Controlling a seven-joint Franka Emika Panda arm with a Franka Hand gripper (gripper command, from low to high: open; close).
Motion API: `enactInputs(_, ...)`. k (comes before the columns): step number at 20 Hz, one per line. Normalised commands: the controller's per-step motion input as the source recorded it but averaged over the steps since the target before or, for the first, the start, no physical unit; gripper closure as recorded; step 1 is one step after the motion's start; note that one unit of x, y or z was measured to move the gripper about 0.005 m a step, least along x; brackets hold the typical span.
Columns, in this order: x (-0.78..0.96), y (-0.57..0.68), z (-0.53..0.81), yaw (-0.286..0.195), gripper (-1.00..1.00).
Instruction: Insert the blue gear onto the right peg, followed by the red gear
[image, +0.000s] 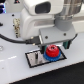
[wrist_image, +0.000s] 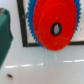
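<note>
Red gear (image: 51, 52) sits stacked on the blue gear (image: 49, 57), over the grey plate (image: 35, 59) on the white worktop (image: 15, 70); arm hangs directly above, pincer's state impossible to tell.

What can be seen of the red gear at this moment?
The red gear is a round, matte, plastic-looking disc with a dark centre hole. It lies flat on top of the wider blue gear, whose teeth show around its edge, on the grey black-bordered plate. In the exterior view the arm hides only a small part of its edge. Whether the gripper touches it cannot be told.
</note>
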Motion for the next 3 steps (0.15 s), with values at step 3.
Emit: enactInputs(3, 0.01, 0.00, 0.00, 0.000, -1.00)
